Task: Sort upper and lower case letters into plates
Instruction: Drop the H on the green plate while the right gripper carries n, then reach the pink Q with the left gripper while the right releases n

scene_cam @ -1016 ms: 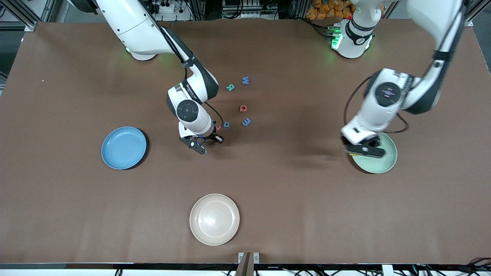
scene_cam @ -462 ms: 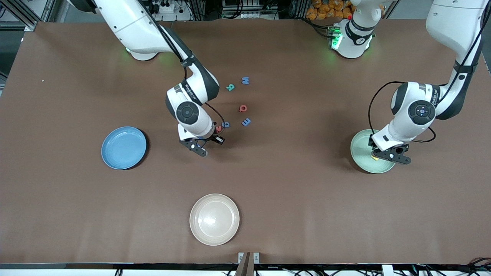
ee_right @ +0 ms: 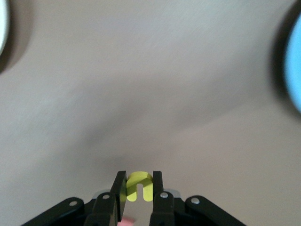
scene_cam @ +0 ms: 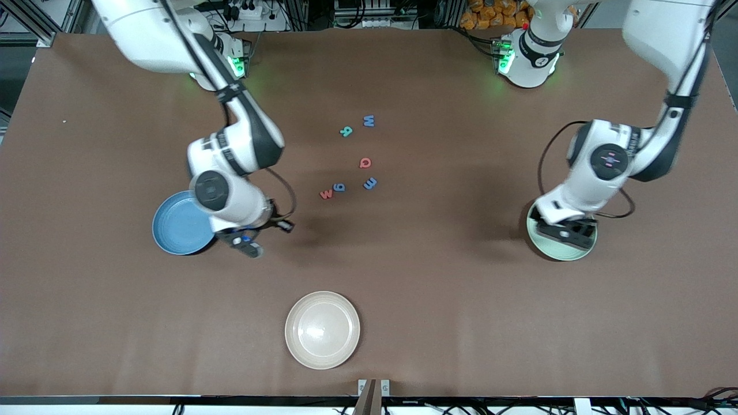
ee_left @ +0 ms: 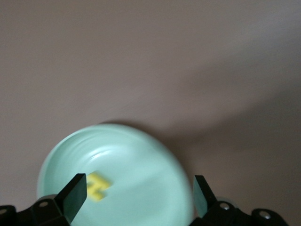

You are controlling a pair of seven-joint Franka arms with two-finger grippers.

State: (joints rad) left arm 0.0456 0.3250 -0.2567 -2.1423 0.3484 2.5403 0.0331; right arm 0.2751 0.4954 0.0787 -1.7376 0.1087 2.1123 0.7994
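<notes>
The right gripper (scene_cam: 249,241) hangs over the brown surface (scene_cam: 438,300) just beside the blue plate (scene_cam: 180,226), at the plate's edge toward the left arm's end; in the right wrist view its fingers (ee_right: 119,186) are clenched on a small yellow-green letter (ee_right: 139,186), which sticks out between the tips; the blue plate shows as a blurred edge (ee_right: 294,66) in that view.

The left gripper (scene_cam: 568,233) sits low over the mint green plate (scene_cam: 539,245) at the left arm's end of the surface; in the left wrist view its fingers (ee_left: 75,195) are spread wide and hold nothing; a yellow letter (ee_left: 98,185) lies flat in the green plate (ee_left: 141,188), near one finger.

Six loose letters lie in the middle of the surface, well apart from both plates: a blue W (scene_cam: 369,121) and a teal letter (scene_cam: 346,131) farthest from the front camera; a red Q (scene_cam: 365,163) nearer; then a blue letter (scene_cam: 370,183), a small blue letter (scene_cam: 339,187) and a red w (scene_cam: 326,194) touching or just beside it.

A cream plate (scene_cam: 300,351) rests nearest the front camera, apart from everything else.
</notes>
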